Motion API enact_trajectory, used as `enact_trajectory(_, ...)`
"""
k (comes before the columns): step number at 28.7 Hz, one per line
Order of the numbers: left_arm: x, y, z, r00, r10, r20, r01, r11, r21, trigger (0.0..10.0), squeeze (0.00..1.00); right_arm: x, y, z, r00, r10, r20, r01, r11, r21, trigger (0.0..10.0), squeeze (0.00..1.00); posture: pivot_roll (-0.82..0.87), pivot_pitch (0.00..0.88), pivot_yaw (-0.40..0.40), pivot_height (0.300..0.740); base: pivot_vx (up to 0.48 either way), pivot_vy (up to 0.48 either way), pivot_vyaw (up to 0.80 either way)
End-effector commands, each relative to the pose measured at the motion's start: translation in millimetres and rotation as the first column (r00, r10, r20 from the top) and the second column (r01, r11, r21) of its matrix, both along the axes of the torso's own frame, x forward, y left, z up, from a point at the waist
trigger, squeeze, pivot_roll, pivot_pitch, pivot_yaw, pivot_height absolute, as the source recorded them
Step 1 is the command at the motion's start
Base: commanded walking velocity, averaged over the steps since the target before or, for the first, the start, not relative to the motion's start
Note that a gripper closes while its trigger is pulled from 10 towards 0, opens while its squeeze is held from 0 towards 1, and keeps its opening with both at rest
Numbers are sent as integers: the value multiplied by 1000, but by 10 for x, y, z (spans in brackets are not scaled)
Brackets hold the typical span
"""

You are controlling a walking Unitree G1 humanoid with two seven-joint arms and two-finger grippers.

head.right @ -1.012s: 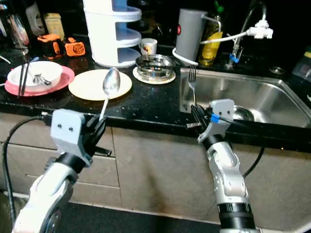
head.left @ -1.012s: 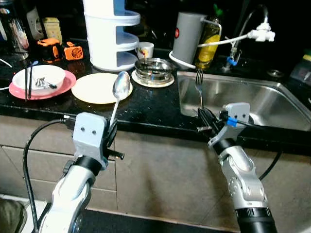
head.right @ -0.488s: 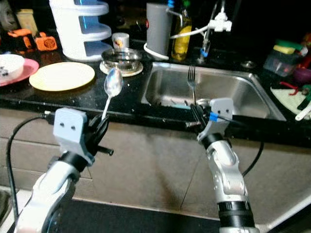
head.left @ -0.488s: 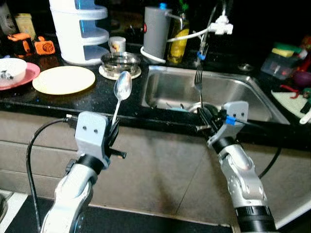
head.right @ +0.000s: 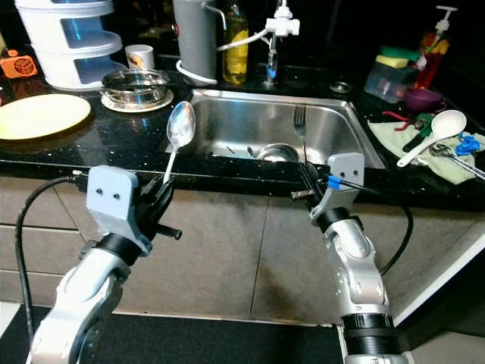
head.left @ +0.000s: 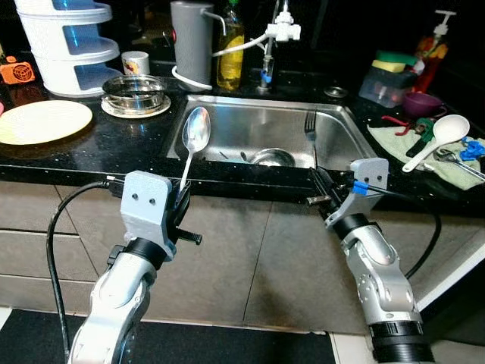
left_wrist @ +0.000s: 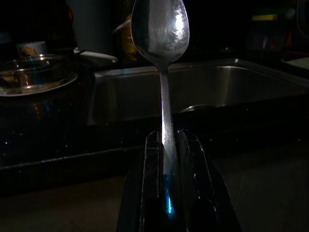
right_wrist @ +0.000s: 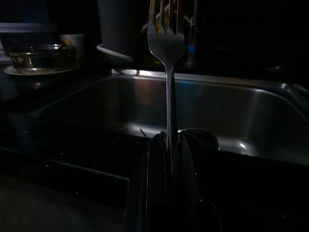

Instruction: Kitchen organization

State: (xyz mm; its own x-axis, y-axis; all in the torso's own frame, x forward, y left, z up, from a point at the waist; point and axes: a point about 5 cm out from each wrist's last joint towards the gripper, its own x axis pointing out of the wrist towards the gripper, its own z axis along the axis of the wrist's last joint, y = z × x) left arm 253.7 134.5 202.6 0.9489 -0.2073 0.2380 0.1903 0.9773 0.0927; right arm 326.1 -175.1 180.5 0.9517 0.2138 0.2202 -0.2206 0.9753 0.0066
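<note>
Black counter [head.left: 114,148], steel sink [head.left: 250,133] ahead.
Left tool [head.left: 180,206] clamps spoon [head.left: 195,135], right tool [head.left: 324,189] clamps fork [head.left: 310,127]; handles judged stiff, light, slippery.

Readable text: none can be made out.
Mug [head.left: 136,61] print: too small to be read.
Bottle [head.left: 230,54] label: no words are legible.

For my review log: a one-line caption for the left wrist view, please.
Left gripper shut on a spoon, bowl up, facing the steel sink.
</note>
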Motion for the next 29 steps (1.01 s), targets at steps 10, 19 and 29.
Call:
enact_trajectory(10,58,112,78,1000,22,18,-21,999,-44,10000,0,14,32,-13,1000,2,-13,-2,1000,-3,10000,0,98,0,-95,740,227,0,0)
enact_trajectory(19,95,113,154,999,16,44,-14,998,-55,10000,0,40,46,8,1000,-7,-17,7,1000,4,10000,0,100,0,-93,740,350,0,0)
enact_trajectory(29,106,118,175,999,10,48,-7,998,-60,10000,0,75,17,18,999,-32,-29,32,999,8,10000,0,103,0,-94,740,343,0,0)
